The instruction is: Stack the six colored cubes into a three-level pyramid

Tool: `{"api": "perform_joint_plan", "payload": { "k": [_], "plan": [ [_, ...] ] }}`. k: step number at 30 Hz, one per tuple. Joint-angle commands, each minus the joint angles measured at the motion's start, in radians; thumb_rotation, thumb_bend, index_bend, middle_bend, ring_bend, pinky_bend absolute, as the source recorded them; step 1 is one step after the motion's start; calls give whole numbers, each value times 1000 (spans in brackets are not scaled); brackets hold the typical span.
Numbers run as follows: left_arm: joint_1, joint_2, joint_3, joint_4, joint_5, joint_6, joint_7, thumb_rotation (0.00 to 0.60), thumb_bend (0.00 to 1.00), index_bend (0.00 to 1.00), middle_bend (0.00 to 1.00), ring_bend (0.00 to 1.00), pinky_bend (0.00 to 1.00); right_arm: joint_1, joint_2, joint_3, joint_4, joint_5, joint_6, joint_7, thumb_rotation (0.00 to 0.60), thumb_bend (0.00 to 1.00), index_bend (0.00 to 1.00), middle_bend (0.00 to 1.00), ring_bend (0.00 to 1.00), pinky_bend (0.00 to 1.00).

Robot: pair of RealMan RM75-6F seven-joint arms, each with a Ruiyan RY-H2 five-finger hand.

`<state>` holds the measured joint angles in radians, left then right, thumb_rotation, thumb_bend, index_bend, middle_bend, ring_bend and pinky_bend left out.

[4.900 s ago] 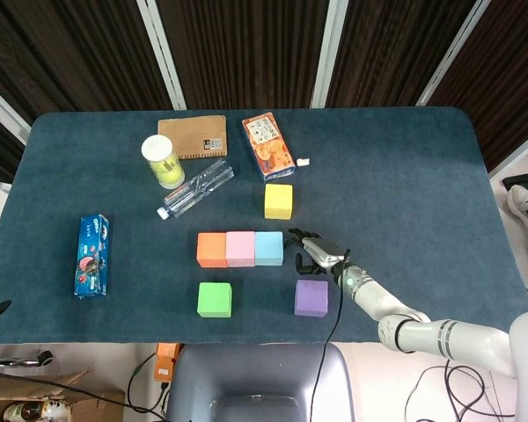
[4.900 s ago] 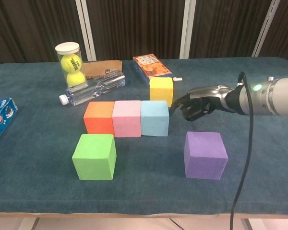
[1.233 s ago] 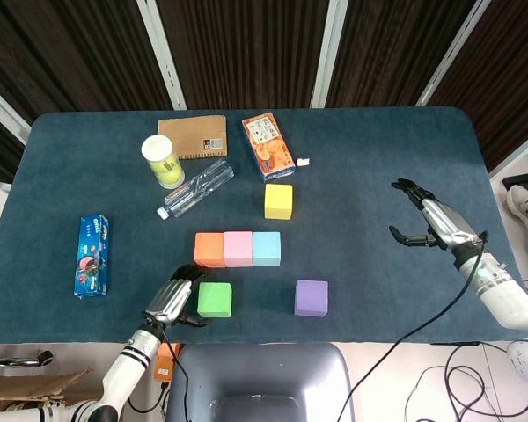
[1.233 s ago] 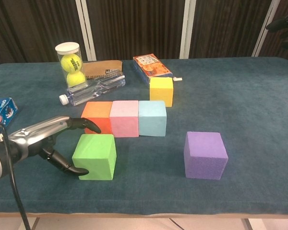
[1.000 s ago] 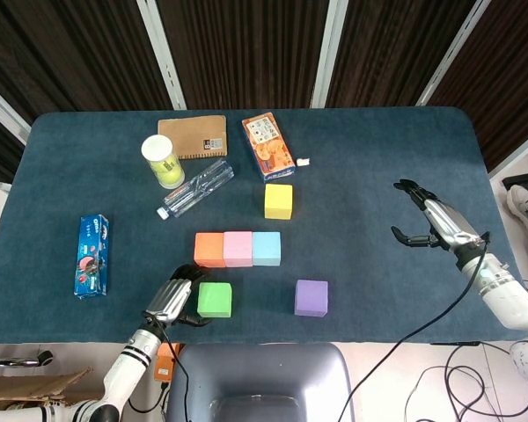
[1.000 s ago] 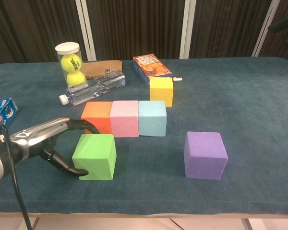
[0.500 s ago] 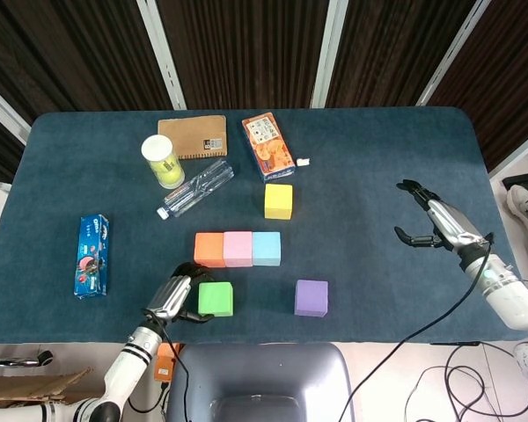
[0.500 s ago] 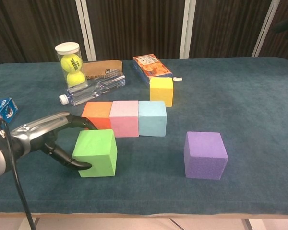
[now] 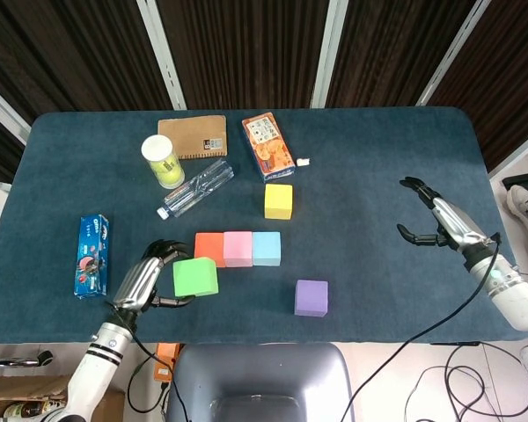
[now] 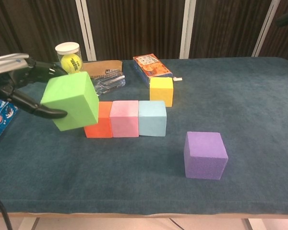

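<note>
Snack packet (image 9: 92, 256) in blue is lying at the far left of the table (image 9: 378, 158). Just beside it, the left hand (image 9: 145, 283) is grasping the green cube (image 9: 195, 277), fingers (image 10: 48, 112) wrapping its left side, and holding it tilted in the air in front of the orange cube (image 9: 209, 249), clear of the cloth. Behind, a tennis ball tube (image 9: 162, 161) is standing upright next to a lying water bottle (image 9: 198, 188) and a brown notebook (image 9: 193, 137). Orange, pink cube (image 9: 238, 248) and light blue cube (image 9: 267, 247) are sitting in a touching row mid-table. An orange box (image 9: 267, 146) is lying behind the yellow cube (image 9: 278, 200), which is standing alone behind the row. The purple cube (image 9: 311, 297) is resting apart toward the front edge. Far right, the right hand (image 9: 440, 223) is hovering with fingers spread, holding nothing.
</note>
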<state>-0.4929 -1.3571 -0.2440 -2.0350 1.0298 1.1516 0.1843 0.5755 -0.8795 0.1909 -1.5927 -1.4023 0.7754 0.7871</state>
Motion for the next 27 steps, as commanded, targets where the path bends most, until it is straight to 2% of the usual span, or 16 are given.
{"api": "perform_joint_plan", "payload": {
  "k": [1, 7, 13, 20, 27],
  "plan": [
    [-47, 34, -72, 0, -97, -31, 7, 598, 225, 515, 227, 114, 69, 4, 5, -2, 1, -17, 4, 18, 449, 337, 97, 0, 0, 0],
    [-174, 62, -154, 63, -295, -158, 29, 585, 214, 515, 227, 114, 69, 15, 10, -2, 4, -15, -7, 34, 451, 337, 85, 0, 0, 0],
    [-297, 60, -184, 138, -449, -222, 77, 573, 215, 515, 227, 113, 69, 20, 15, -4, 11, -25, -8, 74, 450, 337, 74, 0, 0, 0],
    [-393, 37, -177, 252, -570, -275, 88, 574, 216, 515, 227, 111, 69, 28, 17, -7, 29, -33, -13, 104, 450, 337, 71, 0, 0, 0],
    [-419, 12, -156, 315, -585, -299, 48, 586, 216, 515, 227, 111, 69, 30, 20, -16, 42, -38, -16, 122, 451, 337, 70, 0, 0, 0]
  ]
}}
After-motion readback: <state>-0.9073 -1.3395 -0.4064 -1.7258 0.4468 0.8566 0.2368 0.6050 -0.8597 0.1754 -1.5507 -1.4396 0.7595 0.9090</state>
